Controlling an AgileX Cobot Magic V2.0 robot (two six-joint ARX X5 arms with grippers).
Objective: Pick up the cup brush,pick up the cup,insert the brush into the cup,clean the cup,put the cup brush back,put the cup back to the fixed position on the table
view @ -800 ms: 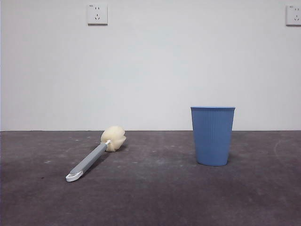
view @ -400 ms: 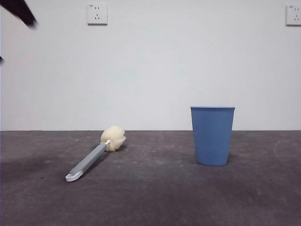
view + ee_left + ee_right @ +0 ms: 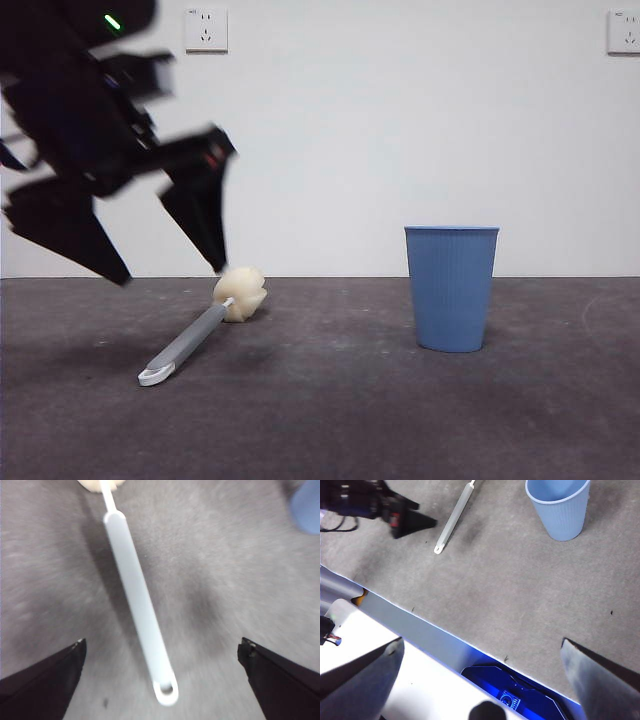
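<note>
Below our left gripper (image 3: 160,675), whose black jaws stand wide apart above the table (image 3: 225,595), we see the cup brush (image 3: 135,600) lying flat, its white looped end nearest the jaws and its grey handle running away from them toward the cream sponge head at the far end. Nothing is held. In the front view this gripper (image 3: 170,270) has come in large and blurred from the upper corner, where half a second ago only a black tip showed; brush (image 3: 195,335) and cup (image 3: 452,288) lie where they did before. Beyond the brush, well apart from our left gripper, the blue ribbed cup stands upright. Our right gripper (image 3: 480,652) waits high, jaws spread, the cup (image 3: 560,505) far ahead of it. We read no writing anywhere. Past the dark mottled table rises a plain white wall (image 3: 400,130) with two sockets (image 3: 206,30).
</note>
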